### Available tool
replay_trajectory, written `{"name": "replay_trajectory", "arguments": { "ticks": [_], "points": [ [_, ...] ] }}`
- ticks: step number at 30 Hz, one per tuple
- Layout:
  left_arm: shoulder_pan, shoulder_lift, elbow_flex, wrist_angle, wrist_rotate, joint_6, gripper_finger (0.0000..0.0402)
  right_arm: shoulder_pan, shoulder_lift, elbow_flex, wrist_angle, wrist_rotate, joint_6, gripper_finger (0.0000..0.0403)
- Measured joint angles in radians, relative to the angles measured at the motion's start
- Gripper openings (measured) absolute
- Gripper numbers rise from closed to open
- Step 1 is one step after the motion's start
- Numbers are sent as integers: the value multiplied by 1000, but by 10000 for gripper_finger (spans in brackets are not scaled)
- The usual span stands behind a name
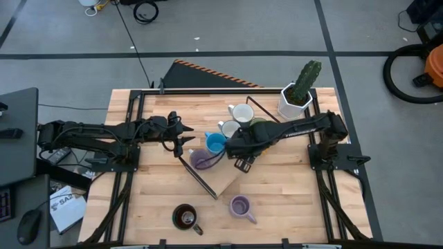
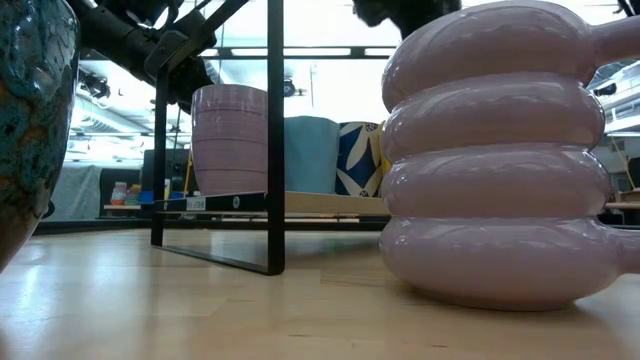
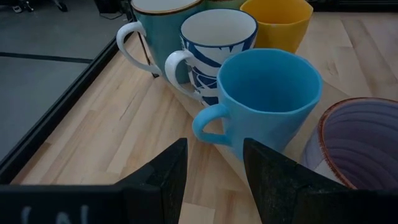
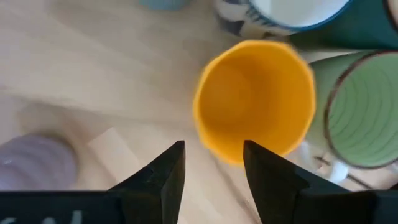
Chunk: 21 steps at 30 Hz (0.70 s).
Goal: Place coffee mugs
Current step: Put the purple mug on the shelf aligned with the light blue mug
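Grey floor point(image 1: 228, 28) with dark tape lines around a light wood table point(image 1: 277, 187). Black cables point(image 1: 145, 10) at top, vacuum cleaner point(image 1: 419, 66) top right, dark desk point(image 1: 17, 135) with mouse point(image 1: 29, 227) at left. Low view: bright ceiling lights point(image 2: 330, 80).

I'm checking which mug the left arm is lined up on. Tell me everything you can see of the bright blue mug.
The bright blue mug looks like glazed ceramic, plain, with one loop handle and a wide round mouth. It stands upright and looks empty, in the cluster of mugs on a raised wooden shelf on the table. A blue-and-white patterned mug stands close behind it and a lilac mug beside it; contact cannot be told. The left gripper is open, aimed near its handle, not touching.
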Motion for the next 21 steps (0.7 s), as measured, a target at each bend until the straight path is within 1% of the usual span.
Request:
{"name": "replay_trajectory", "arguments": {
  "ticks": [11,17,21],
  "points": [
    [0,0,0,1,0,-1,162,152,0,0,40,-31,141,170],
    [0,0,0,2,0,-2,162,231,39,1,170,-83,212,161],
    [0,0,0,6,0,-2,162,266,72,0,217,-130,259,149]
  ]
}}
